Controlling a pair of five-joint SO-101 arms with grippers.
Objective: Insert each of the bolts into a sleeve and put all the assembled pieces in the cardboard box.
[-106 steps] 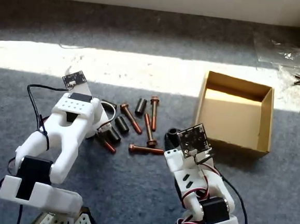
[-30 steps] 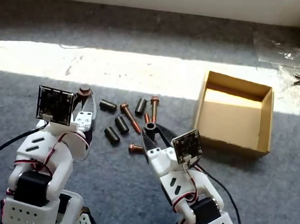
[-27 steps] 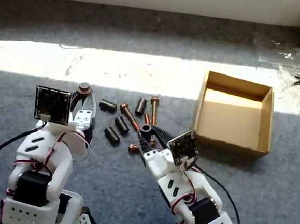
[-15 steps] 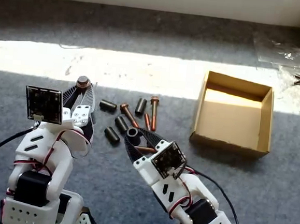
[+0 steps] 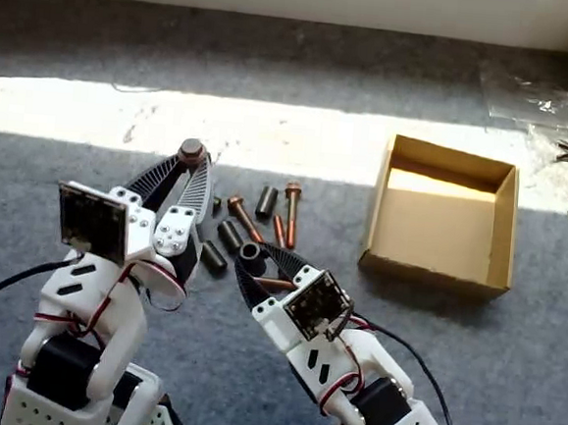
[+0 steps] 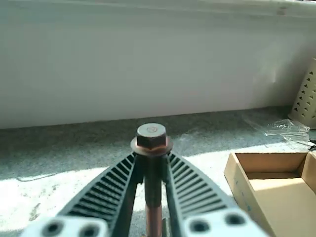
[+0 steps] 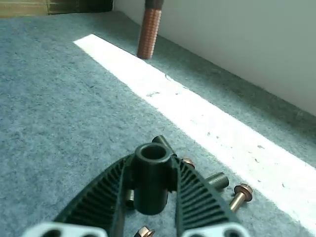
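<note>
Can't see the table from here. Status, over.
Left gripper shut on bolt, head up. Right gripper shut on sleeve, bore up. The two apart, not mated. Loose bolts and sleeves on carpet; box holds nothing.

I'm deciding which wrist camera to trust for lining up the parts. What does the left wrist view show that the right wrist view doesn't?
Left wrist view, not the right: the left gripper with its fingers closed on a bolt just under the head, and the cardboard box.
Right wrist view, not the left: the right gripper holding a black sleeve, its open bore facing the camera, with loose bolts and spare sleeves lying beyond.
Both: the held bolt (the right wrist view catches what looks like its threaded end), the grey carpet, the sunlit strip and the pale wall.
</note>
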